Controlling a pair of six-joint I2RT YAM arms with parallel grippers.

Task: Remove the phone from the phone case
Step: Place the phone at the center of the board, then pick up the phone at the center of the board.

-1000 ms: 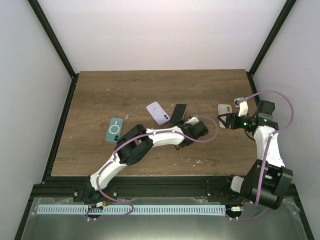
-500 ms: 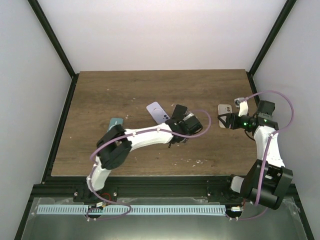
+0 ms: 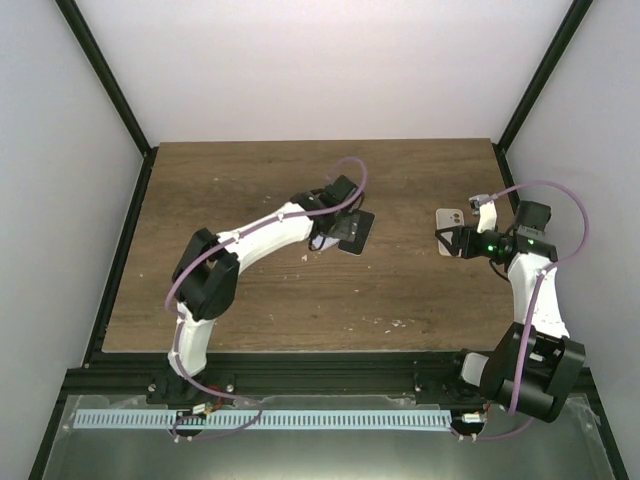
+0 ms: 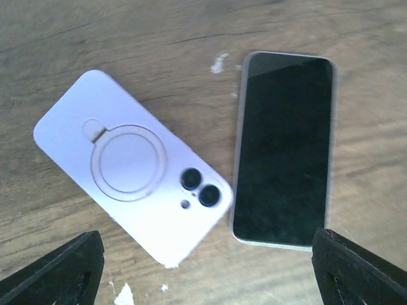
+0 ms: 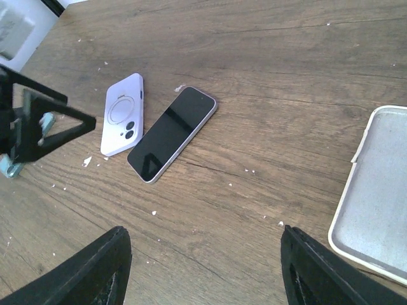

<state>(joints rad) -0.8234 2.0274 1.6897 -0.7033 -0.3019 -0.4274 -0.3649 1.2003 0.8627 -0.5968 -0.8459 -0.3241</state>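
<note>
A black-screened phone (image 4: 283,146) lies face up on the wood, bare of any case, also seen as the phone (image 5: 172,133) and phone (image 3: 356,232). Just left of it a lilac phone case (image 4: 133,184) lies back up, with a ring and dark camera lenses; the same lilac case (image 5: 121,114) shows in the right wrist view. My left gripper (image 4: 213,279) hovers open above both, holding nothing, left gripper (image 3: 338,222). My right gripper (image 5: 213,273) is open and empty, right gripper (image 3: 445,240), off to the right.
An empty white case (image 5: 381,190) lies inside up by the right gripper, white case (image 3: 450,218). White crumbs dot the wood table (image 3: 250,180). Black frame posts and white walls surround it. My left arm (image 3: 250,235) spans the table's middle.
My left gripper opened wide and swung from the near side of the phone to above the phone and lilac case. The left elbow moved left. The right arm stayed still.
</note>
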